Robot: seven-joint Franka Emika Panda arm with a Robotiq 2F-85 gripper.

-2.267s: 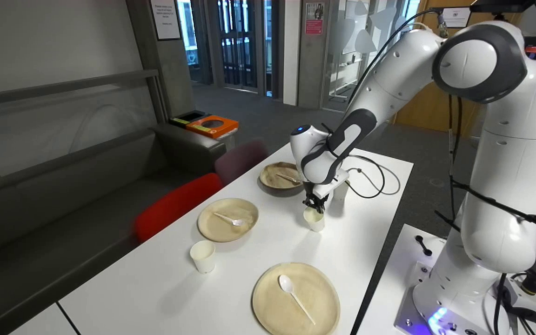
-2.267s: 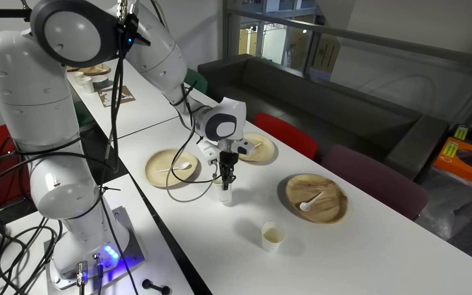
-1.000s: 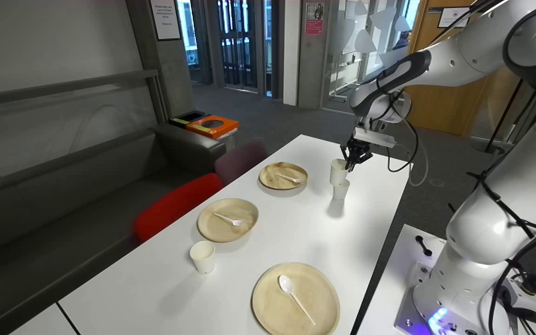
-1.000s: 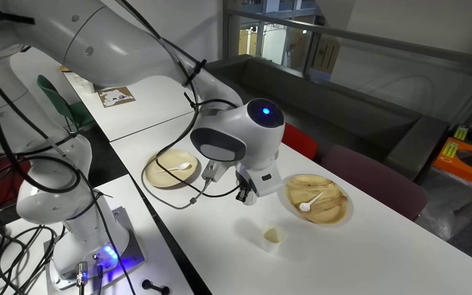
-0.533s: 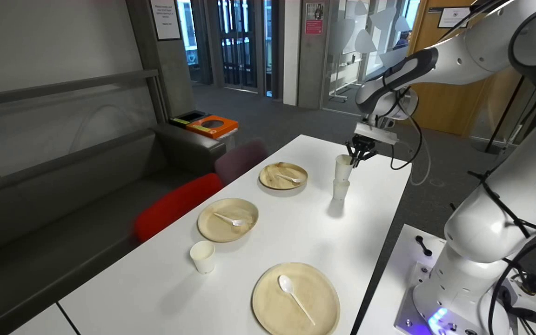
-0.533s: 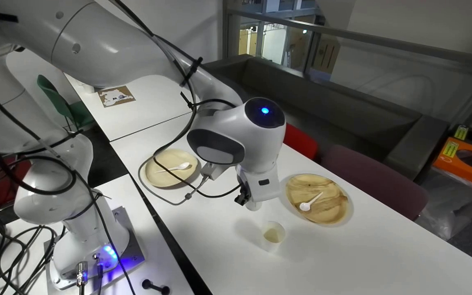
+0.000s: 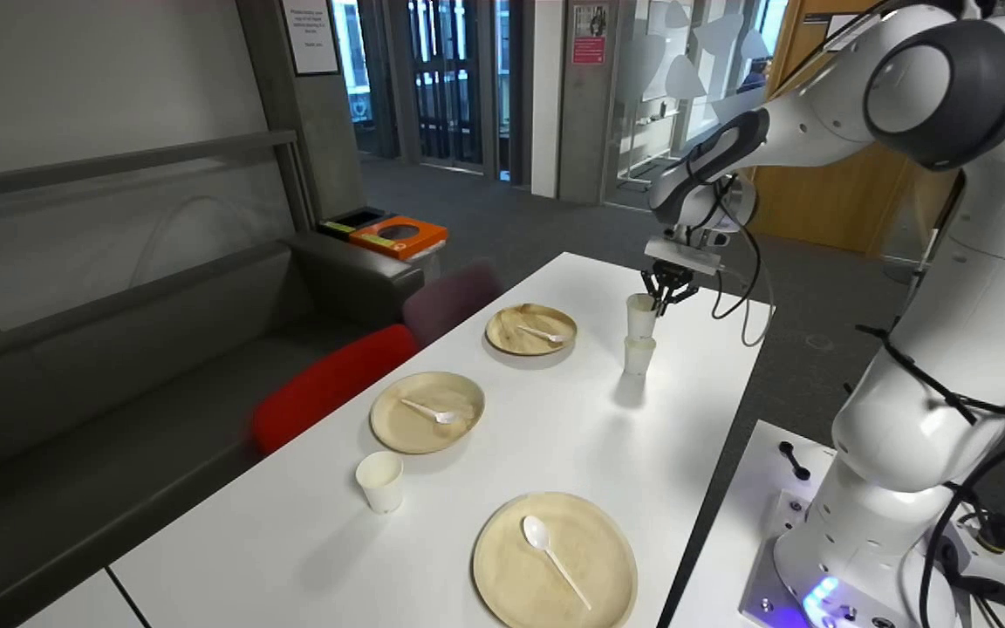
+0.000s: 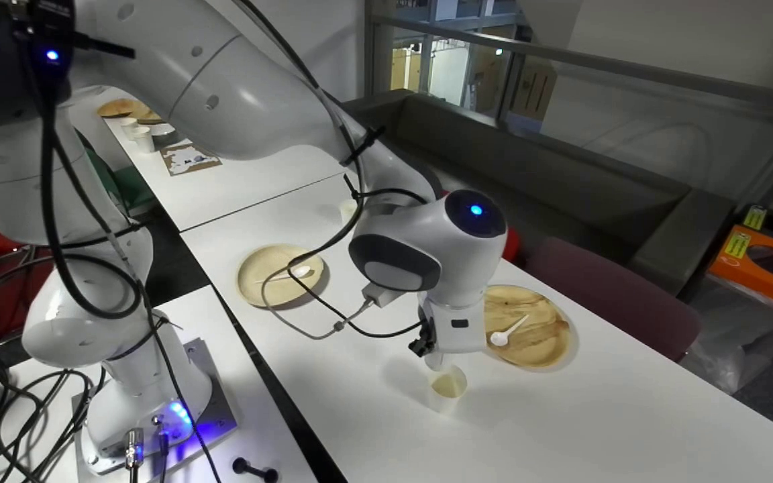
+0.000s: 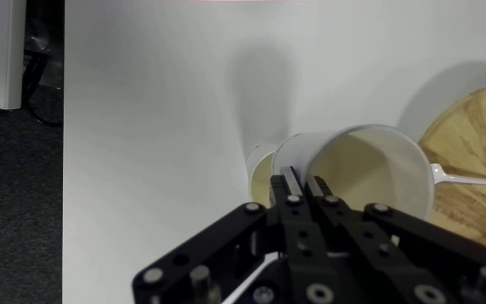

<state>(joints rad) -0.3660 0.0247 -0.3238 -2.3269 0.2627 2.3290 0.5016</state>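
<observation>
In the wrist view the gripper (image 9: 302, 179) reaches up from the bottom of the frame, its fingers nearly together and pinching the thin wall of the held cup (image 9: 367, 173) near its rim, one finger seemingly inside and one outside. From that pinch the held cup spreads mainly to the right, its long axis running roughly left to right across the picture: base at left, mouth at right and turned toward the camera. The relation that counts, I judge, is how that base lies to the mouth of the standing cup (image 9: 262, 179), which peeks out just left of it. In an exterior view the held cup (image 7: 641, 318) is about upright, directly above the standing cup, right of centre; in an exterior view, low and right of centre, the held cup (image 8: 435, 360) shows up and left of the standing cup's mouth. Whether the two touch, or truly line up, I cannot tell. The fingers mask the lower part of the standing cup in the wrist view, and the robot's wrist (image 8: 457, 322) covers the held cup's upper part. Farther out on the white table (image 9: 150, 169), the wooden plate (image 9: 479, 135) with its spoon (image 9: 466, 179) is cut off by the wrist view's right edge. In an exterior view a pale plate (image 7: 424, 388) lies left of centre, another cup (image 7: 380, 481) stands toward the lower left, and beyond them is a red chair (image 7: 337, 384).
</observation>
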